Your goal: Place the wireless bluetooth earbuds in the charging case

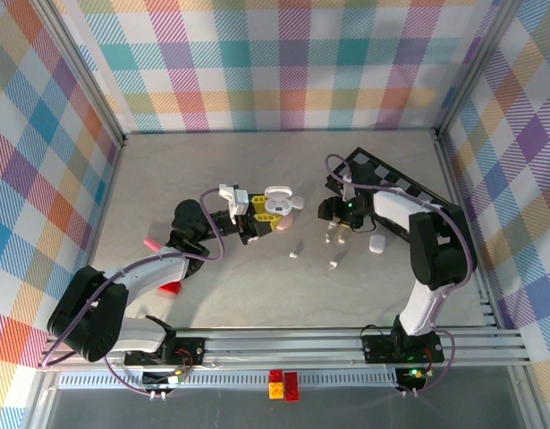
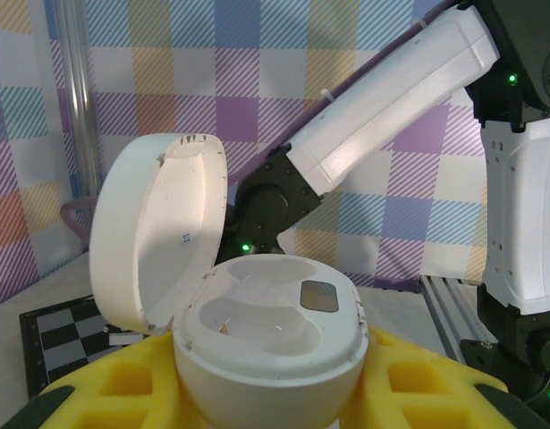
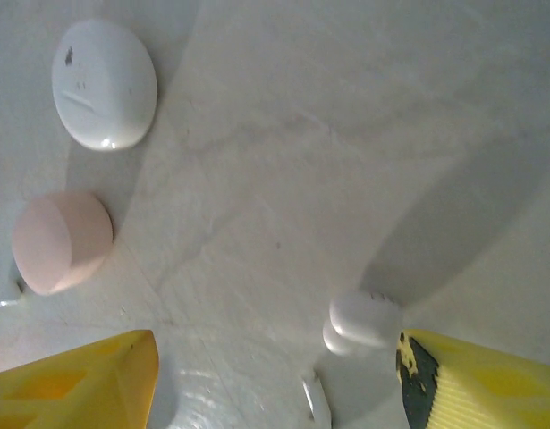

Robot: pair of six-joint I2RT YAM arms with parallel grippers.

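Task is barely under way by my read: no earbud is sitting in the charging case [image 2: 270, 335] yet. The left gripper [image 2: 270, 398] is clamping the case by its lower shell between yellow fingers [image 2: 105, 393] and holding it up near mid-table. The lid [image 2: 158, 232] is swung open, and both wells are looking empty in the left wrist view.

The right gripper [image 3: 275, 384] is hanging low over the table with jaws spread, gripping nothing. One white earbud [image 3: 364, 322] is lying on the surface between its fingers, just beside one of them. I'm reading that as lining up the first pick. Another earbud [image 1: 291, 255] is lying loose between the two grippers in the top view. So every pick, carry and seat is left to do.

Surface: I'm working on a pale grey stone-look table [image 1: 212, 295], with some glare showing under the right wrist. A closed white case [image 3: 105, 85] and a pink case [image 3: 62, 241] are lying near each other, not touching. A checkerboard strip [image 1: 395, 179] is lying at the far right. Red and yellow bricks [image 1: 283, 384] are sitting in front of the base rail [image 1: 292, 344]. Pastel plaid walls [image 1: 283, 63] are closing in three sides.
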